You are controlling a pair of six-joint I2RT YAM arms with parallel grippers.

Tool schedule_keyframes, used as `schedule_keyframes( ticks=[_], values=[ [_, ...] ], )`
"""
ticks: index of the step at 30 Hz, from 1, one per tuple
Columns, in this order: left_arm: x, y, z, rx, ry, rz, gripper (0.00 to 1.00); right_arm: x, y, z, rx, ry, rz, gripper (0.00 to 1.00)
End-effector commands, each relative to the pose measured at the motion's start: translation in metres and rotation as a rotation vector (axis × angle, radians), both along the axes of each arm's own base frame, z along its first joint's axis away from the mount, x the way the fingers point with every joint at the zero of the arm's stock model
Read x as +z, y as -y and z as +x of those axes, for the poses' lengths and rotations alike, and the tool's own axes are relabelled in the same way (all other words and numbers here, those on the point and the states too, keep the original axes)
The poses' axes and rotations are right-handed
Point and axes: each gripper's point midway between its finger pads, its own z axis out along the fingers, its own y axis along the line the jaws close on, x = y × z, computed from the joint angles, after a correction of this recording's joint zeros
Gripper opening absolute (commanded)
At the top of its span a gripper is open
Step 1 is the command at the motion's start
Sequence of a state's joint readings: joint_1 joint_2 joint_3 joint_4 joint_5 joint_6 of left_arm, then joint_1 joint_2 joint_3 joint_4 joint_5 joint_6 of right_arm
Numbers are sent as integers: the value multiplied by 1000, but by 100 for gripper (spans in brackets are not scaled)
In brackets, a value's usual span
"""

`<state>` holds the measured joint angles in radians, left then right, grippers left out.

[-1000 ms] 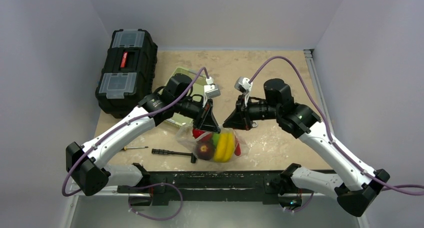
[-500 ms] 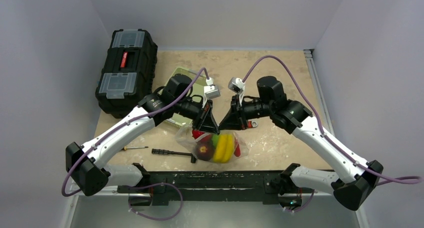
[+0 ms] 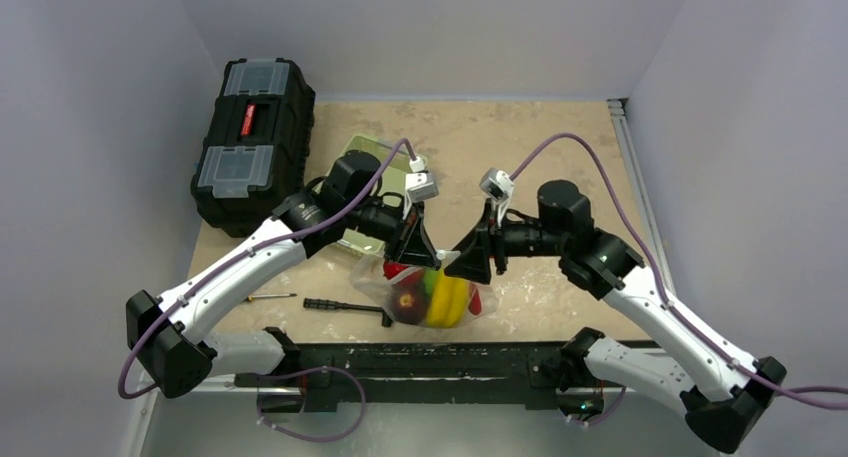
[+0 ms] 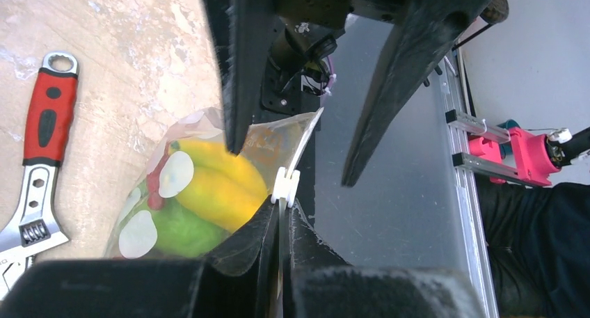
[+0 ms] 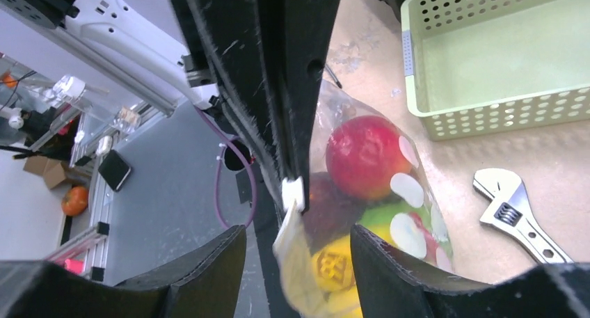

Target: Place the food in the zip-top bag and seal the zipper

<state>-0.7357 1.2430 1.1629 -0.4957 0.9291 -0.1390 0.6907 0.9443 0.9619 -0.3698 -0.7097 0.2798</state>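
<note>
No legible text, brand or number anywhere, red patch (image 3: 247, 120) on black toolbox (image 3: 252, 167) unreadable

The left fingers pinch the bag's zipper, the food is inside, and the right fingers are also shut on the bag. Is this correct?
Only one part is wrong: the right fingers stand open, with the zip-top bag's edge between them; the right wrist view shows it. The left fingers do pinch the zipper, and the food is inside.

Soft even light, faint shadows; wrist views apparently blur up close.
</note>
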Motion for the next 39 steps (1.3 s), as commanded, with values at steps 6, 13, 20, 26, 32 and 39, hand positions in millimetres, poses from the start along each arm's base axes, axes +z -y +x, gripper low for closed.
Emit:
schedule_keyframes(
  ticks=[6,13,20,26,32,39],
  values=[
    [18,2,5,33,70,-57,0,40,17,-9,-87,103,160,57],
    [18,2,7,59,62,-61,0,63,20,2,-200,126,329,27],
    [19,1,6,65,57,-69,0,57,18,14,-264,91,371,24],
    [21,2,6,64,60,-75,0,53,9,14,-233,49,410,19],
    [21,2,5,63,58,-76,0,50,9,16,-238,50,409,15],
    [24,2,6,67,62,-82,0,39,5,18,-227,30,392,12]
  ],
)
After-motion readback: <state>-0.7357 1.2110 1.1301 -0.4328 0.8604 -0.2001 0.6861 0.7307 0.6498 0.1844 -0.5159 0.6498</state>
